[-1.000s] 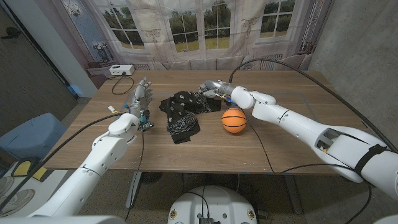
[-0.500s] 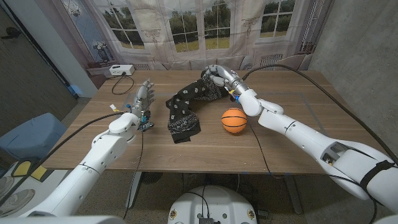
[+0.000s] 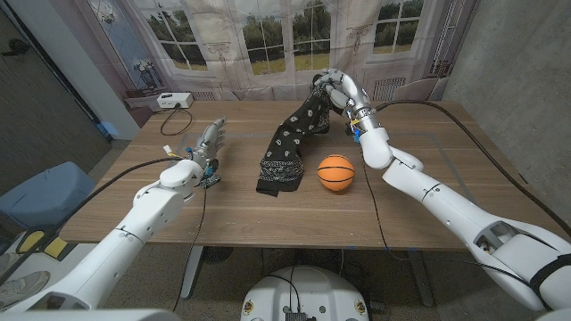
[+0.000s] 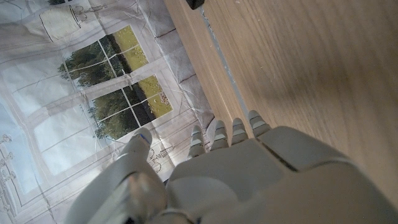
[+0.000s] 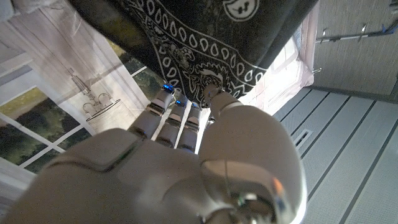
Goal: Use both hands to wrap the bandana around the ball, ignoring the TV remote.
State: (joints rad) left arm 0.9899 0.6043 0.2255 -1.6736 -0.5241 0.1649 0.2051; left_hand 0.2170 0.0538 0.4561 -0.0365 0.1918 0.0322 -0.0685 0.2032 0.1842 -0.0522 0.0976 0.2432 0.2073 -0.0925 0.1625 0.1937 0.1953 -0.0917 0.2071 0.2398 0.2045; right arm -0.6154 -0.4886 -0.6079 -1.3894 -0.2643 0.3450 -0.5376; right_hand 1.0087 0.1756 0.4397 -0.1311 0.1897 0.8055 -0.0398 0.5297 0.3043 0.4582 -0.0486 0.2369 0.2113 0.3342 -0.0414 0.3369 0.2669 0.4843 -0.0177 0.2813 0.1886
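One bandana (image 3: 290,147) and one ball (image 3: 335,172) were on the table (image 3: 428,196). The right hand (image 3: 335,89) gripped the bandana's top corner, now lifted higher than before, its lower end beside the ball. The left hand (image 3: 206,143) stayed empty, fingers extended. A white box (image 3: 173,101) sat at the far corner.

Black paisley bandana (image 3: 290,147) hangs stretched, lower end on table – orange ball (image 3: 335,172) just beside, resting free

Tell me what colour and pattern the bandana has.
The bandana is black with a white paisley print, clearest in the right wrist view.
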